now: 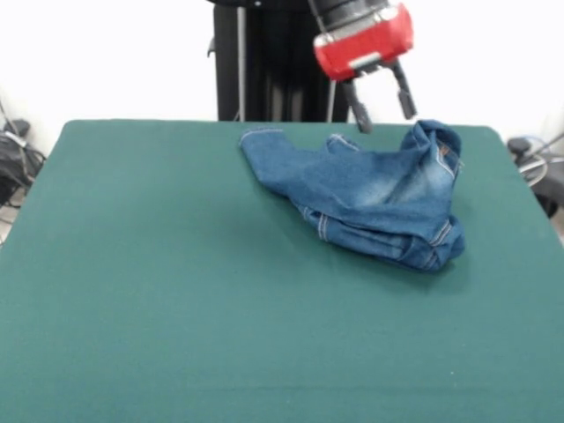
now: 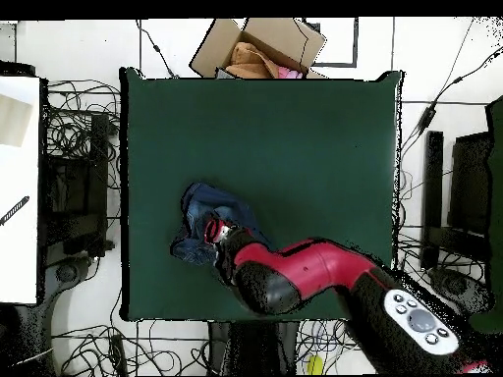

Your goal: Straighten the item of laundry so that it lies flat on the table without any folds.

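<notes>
The blue denim jeans (image 1: 370,189) lie crumpled and folded on the green table (image 1: 176,264), at the far right in the front view. One leg stretches left and the rest is bunched up at the right. My gripper (image 1: 383,107) hangs just above the far edge of the jeans, open and empty, with its two dark fingers apart. In the overhead view the jeans (image 2: 206,208) lie near the table's left edge (image 2: 295,128), partly hidden under the red arm and the gripper (image 2: 218,234).
The robot's black pedestal (image 1: 264,62) stands behind the table's far edge. An open cardboard box (image 2: 260,44) sits past the table's opposite edge. Cables lie on the floor all round, and a white surface (image 2: 20,187) stands at the left.
</notes>
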Controlling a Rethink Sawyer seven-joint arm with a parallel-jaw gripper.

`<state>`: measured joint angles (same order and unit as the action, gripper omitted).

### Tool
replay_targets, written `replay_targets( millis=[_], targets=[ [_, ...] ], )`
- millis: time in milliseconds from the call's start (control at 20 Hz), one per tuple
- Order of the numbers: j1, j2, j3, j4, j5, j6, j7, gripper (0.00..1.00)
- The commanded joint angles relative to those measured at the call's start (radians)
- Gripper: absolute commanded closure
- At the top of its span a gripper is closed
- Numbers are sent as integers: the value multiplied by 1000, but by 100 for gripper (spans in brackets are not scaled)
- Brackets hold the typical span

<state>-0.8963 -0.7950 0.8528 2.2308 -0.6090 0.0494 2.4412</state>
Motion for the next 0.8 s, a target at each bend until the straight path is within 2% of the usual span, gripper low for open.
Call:
replay_targets(
  millis=[50, 350, 800],
  targets=[
    [-135, -18, 259, 110, 32, 208, -205, 0],
    [-225, 15, 317, 133, -12, 241, -217, 0],
    [-321, 75, 333, 159, -97, 263, -235, 0]
  ],
)
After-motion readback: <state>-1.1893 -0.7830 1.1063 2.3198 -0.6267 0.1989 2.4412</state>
